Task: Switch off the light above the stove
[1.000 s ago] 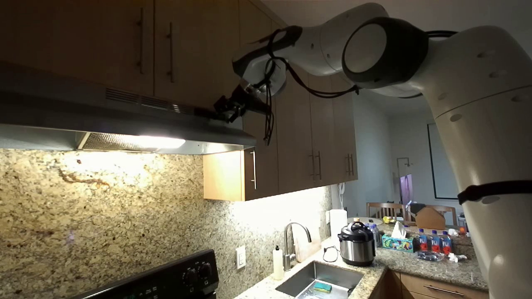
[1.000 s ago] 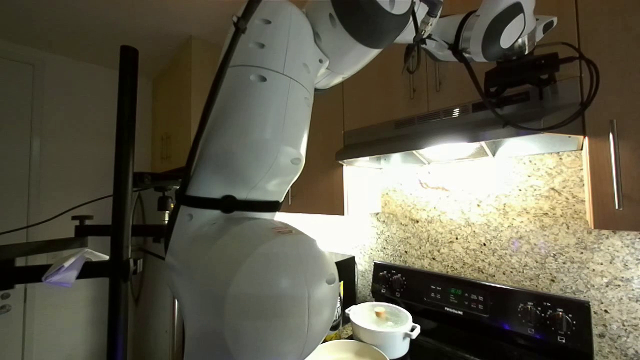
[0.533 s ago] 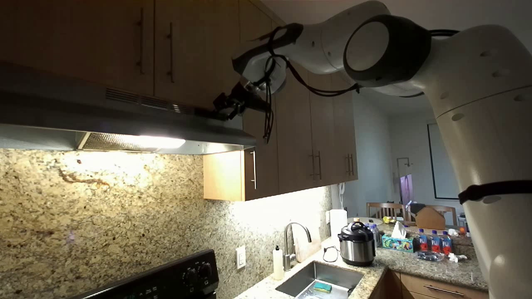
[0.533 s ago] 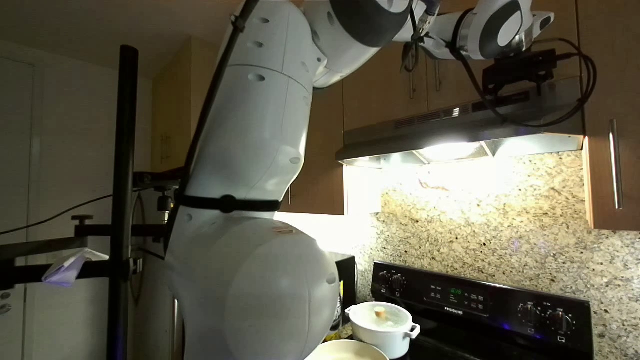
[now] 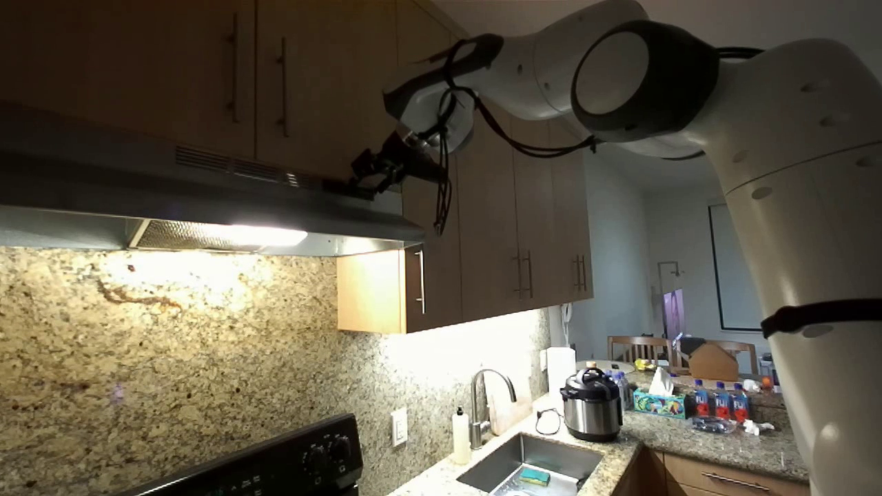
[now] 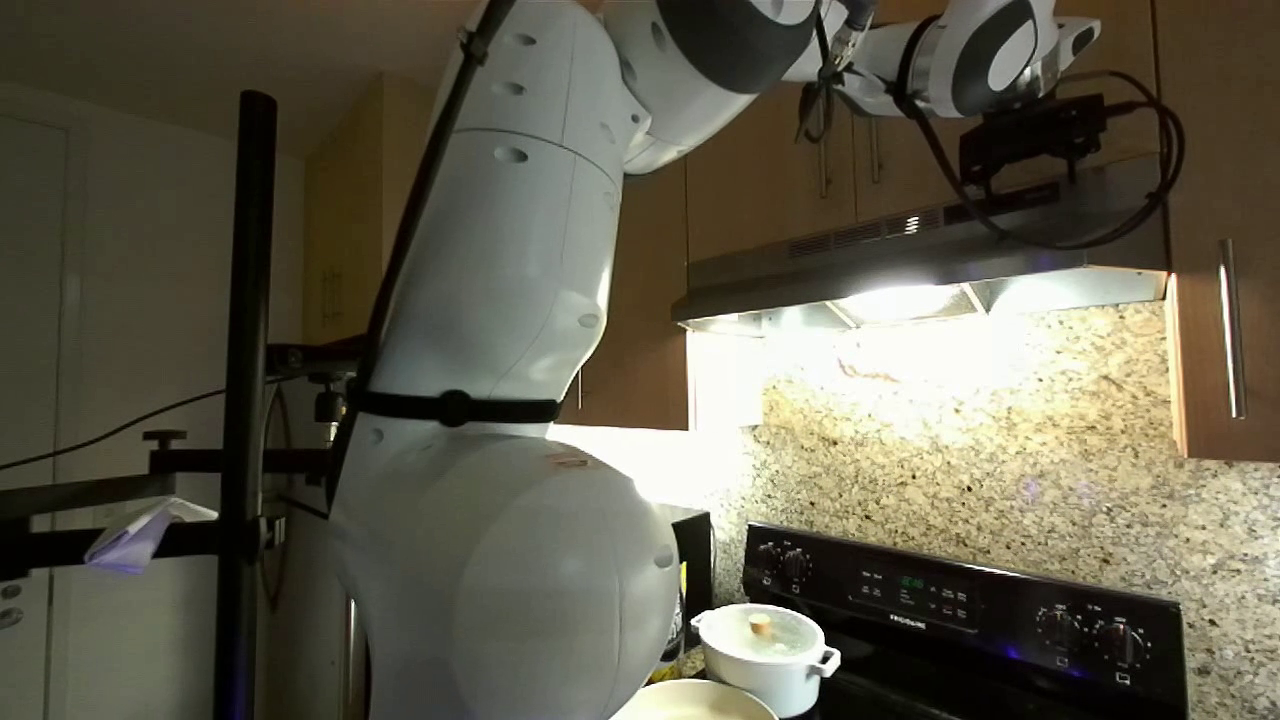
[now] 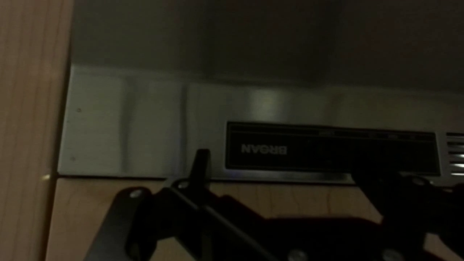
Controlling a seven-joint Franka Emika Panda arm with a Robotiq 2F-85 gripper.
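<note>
The light [image 5: 269, 235] glows bright under the grey range hood [image 5: 358, 224], and both exterior views show it lit. Below it is the black stove [image 6: 965, 595] with its glossy back panel. My gripper [image 7: 280, 162] is open in the wrist view, its fingers [image 7: 200, 165] wide apart with nothing between them. Beyond them lies the hood's black control strip [image 7: 268, 159], lettered upside down; the right finger overlaps its dark right part, so contact cannot be told. In an exterior view the gripper [image 6: 1030, 180] hangs at the hood's front face, near that strip.
Wooden cabinets [image 5: 331, 76] rise directly above the hood, and a tall cabinet door [image 6: 1220, 250] flanks its end. Loose black cables [image 6: 1165, 190] loop from the wrist over the hood front. A white pot [image 6: 765, 660] stands on the stove. A sink [image 5: 530, 468] lies beyond.
The gripper has risen slightly and shifted a little along the hood front, leftward in both exterior views. The light is lit throughout.
</note>
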